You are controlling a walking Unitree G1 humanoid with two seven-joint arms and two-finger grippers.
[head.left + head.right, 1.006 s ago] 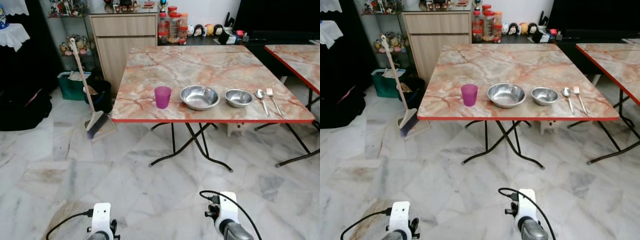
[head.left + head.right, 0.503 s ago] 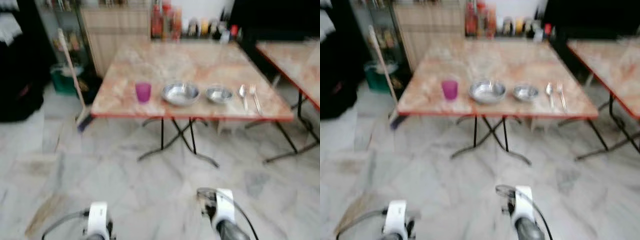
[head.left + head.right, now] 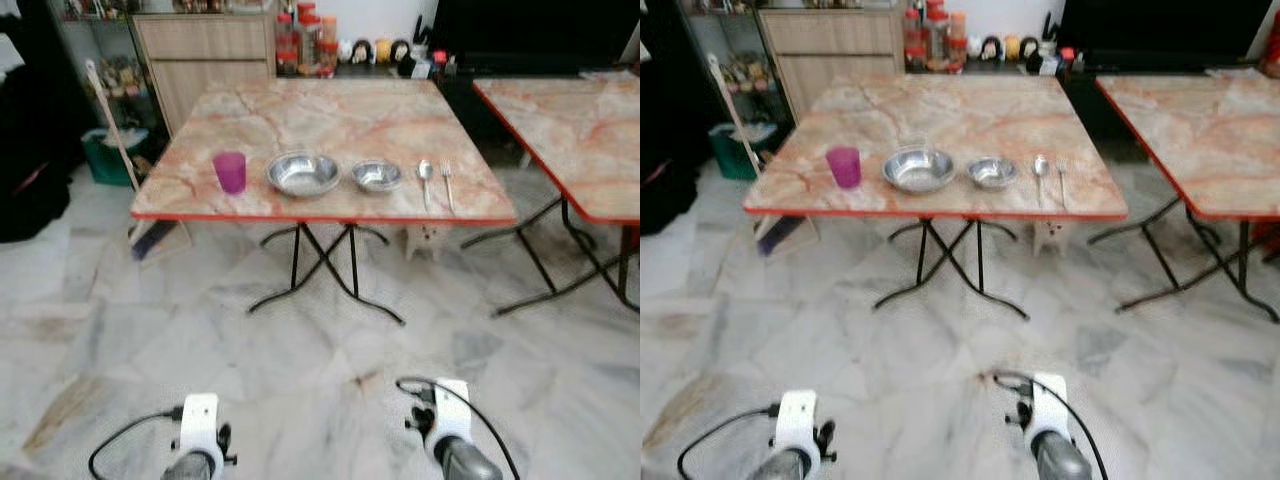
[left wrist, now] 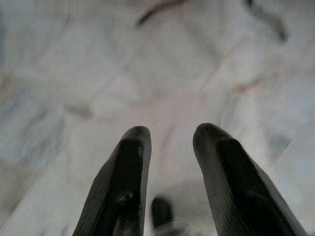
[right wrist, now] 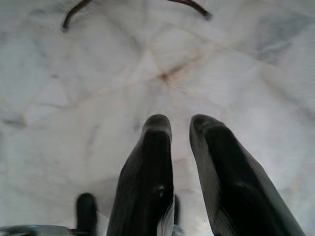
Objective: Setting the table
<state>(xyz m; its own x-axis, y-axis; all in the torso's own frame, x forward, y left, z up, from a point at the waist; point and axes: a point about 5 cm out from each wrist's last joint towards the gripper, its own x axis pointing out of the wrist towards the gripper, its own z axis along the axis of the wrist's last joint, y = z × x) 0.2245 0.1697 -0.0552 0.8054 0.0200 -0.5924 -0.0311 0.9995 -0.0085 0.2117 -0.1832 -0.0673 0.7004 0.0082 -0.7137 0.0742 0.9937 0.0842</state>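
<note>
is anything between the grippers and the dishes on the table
Nothing visible stands in the way. Both grippers, left and right, hang low over bare marble floor. The purple cup, large bowl, small bowl, spoon and fork sit along the table's near edge.

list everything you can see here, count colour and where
folding table: 1, pink marble top with red edge, centre
second table: 1, same pattern, to the right
cup: 1, purple, front left of table
large bowl: 1, steel, right of cup
small bowl: 1, steel, right of large bowl
spoon: 1, silver, right of small bowl
fork: 1, silver, beside spoon
broom: 1, pale handle, left of table
cabinet: 1, wood, behind table
jars: several, red lids, by cabinet
left gripper: black, open, over floor
right gripper: black, open, over floor
</note>
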